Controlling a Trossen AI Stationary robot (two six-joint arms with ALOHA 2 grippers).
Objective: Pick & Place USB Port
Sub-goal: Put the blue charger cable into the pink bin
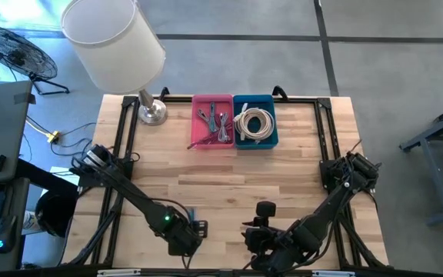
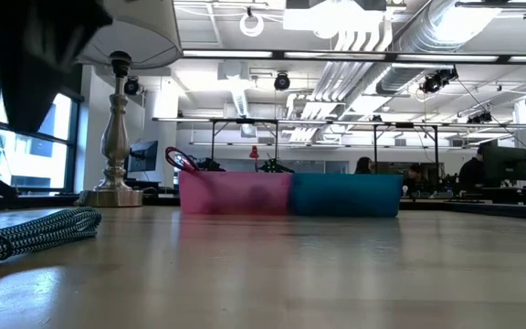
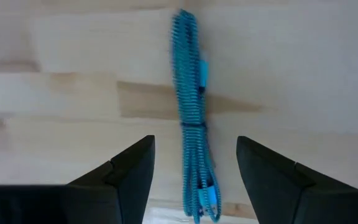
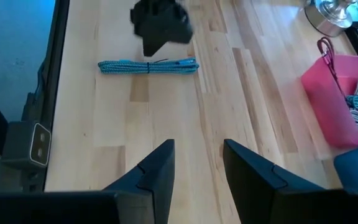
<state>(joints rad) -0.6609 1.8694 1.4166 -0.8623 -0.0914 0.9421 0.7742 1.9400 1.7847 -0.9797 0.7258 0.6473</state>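
Note:
A bundled blue braided USB cable (image 3: pixel 191 118) lies flat on the wooden table near its front edge. It also shows in the right wrist view (image 4: pixel 148 66) and in the low view (image 2: pixel 26 233). My left gripper (image 3: pixel 194 180) hovers over it, open, one finger on each side of the bundle and apart from it; in the high view it is at the front left (image 1: pixel 193 229). My right gripper (image 4: pixel 197 168) is open and empty at the front of the table, to the right of the left one (image 1: pixel 258 229).
A pink bin (image 1: pixel 212 121) with grey cables and a blue bin (image 1: pixel 254 121) with a white coiled cable stand side by side at the table's far edge. A lamp with a white shade (image 1: pixel 114 38) stands at the far left. Bare wood lies between the bins and the grippers.

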